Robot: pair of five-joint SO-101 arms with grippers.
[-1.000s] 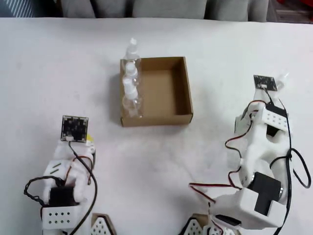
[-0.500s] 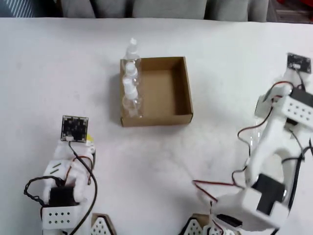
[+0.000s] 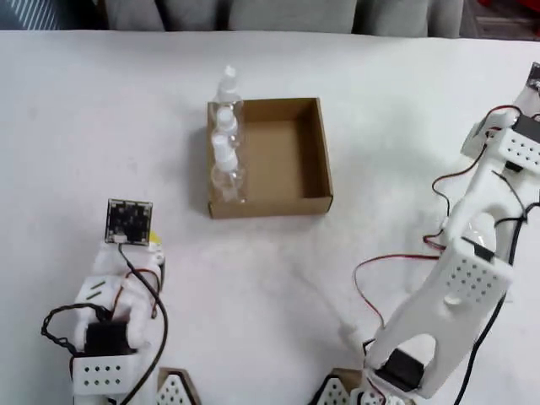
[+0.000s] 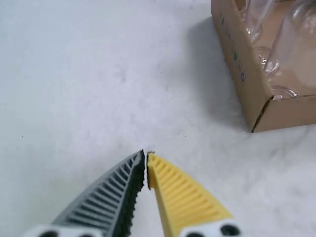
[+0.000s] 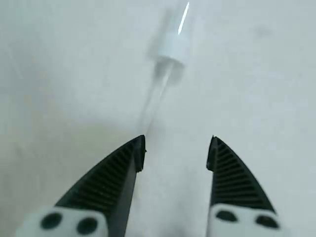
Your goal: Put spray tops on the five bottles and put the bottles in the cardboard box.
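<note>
While the high view has the box (image 3: 270, 205) in the middle of the surface (image 3: 101, 110), with a row of bottles (image 3: 226, 156) inside along the wall nearer the left arm (image 3: 105, 325), the right arm (image 3: 460, 283) is stretched far out to its own side. From the left wrist I see the left gripper (image 4: 146, 160) closed on nothing, tips touching, low over the surface near a box corner. From the right wrist, the right gripper (image 5: 176, 145) is spread wide, and a loose spray top (image 5: 170, 47) lies flat just ahead, its thin tube pointing towards one finger. My worry is that closing off-centre would pinch or bend that tube, or flick the light top away
</note>
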